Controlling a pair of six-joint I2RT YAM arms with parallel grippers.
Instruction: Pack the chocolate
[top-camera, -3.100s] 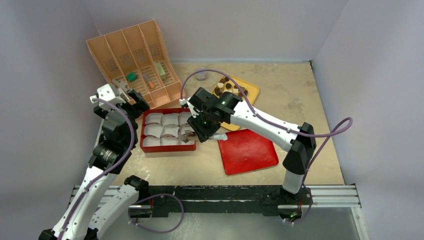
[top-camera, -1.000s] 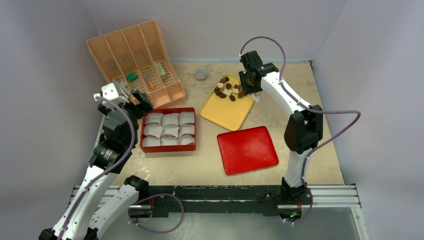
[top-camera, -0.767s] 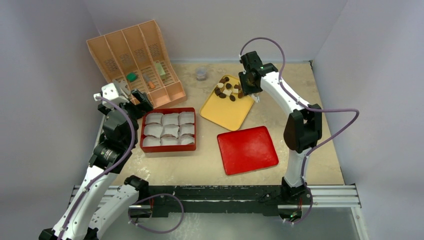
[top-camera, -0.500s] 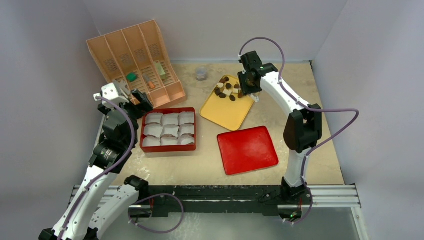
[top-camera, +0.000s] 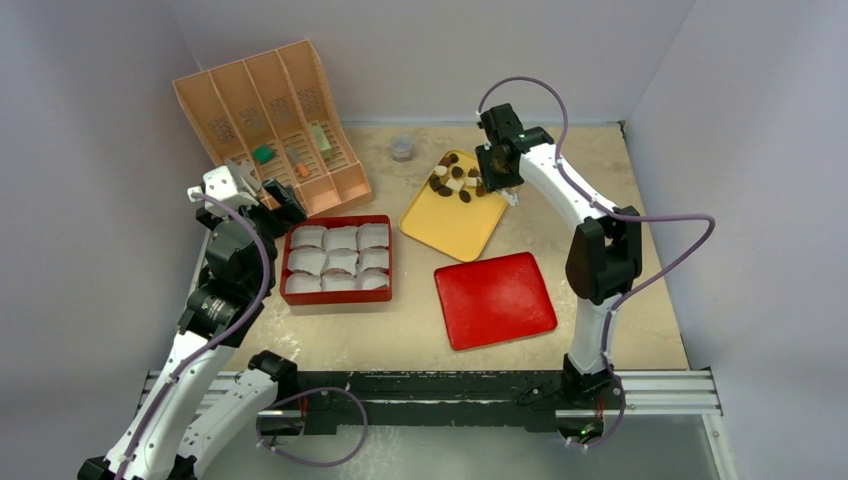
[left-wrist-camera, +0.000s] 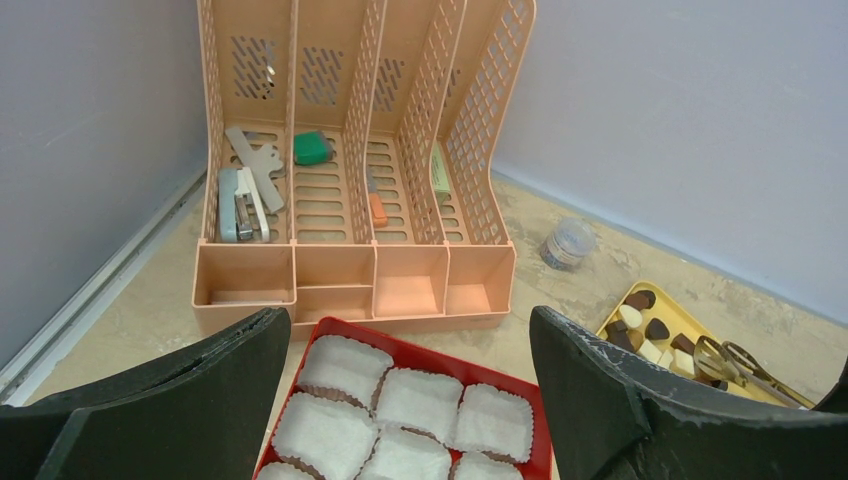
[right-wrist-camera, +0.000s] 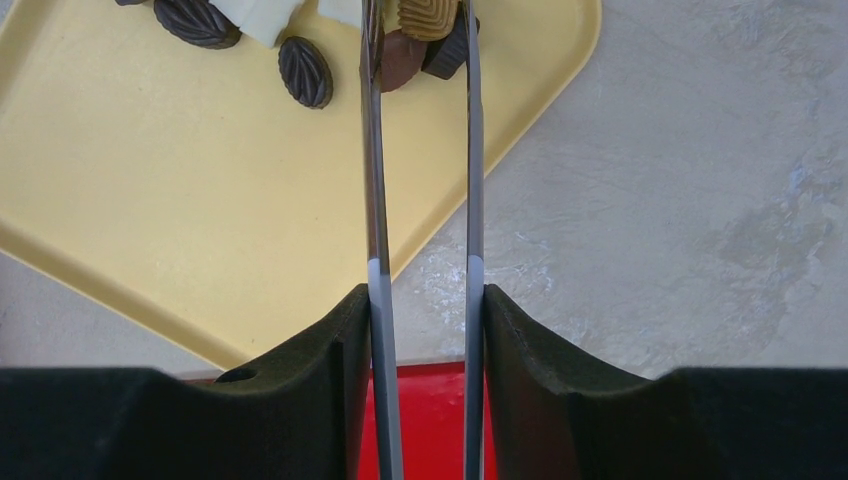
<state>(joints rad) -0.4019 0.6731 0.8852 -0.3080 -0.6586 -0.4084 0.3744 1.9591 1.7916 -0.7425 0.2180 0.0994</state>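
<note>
**Chocolate** (top-camera: 455, 180) — a heap of dark, tan and white pieces at the far end of the yellow tray (right-wrist-camera: 200, 200). The tray sits on the tabletop (right-wrist-camera: 700, 200), its left corner close beside the red box (top-camera: 290, 297).

**Right hand** (right-wrist-camera: 425, 300) — pinching a pair of metal tongs (right-wrist-camera: 375, 200). The blades stand apart, with their tips either side of a mid-brown piece (right-wrist-camera: 400, 65) at the heap's edge. Whether that piece is clamped cannot be told.

**Left hand** (left-wrist-camera: 410, 400) — spread wide and holding nothing, hovering by the box's far left corner, with the white paper cups (left-wrist-camera: 345, 365) in its view.

**Step in hand (judged)** — picking up one piece.

**Next move (judged)** — close the blades on that piece alone, lift it clear of its neighbours, then carry it left to a cup. The squeeze should be light, since a smooth piece may slip out.
</note>
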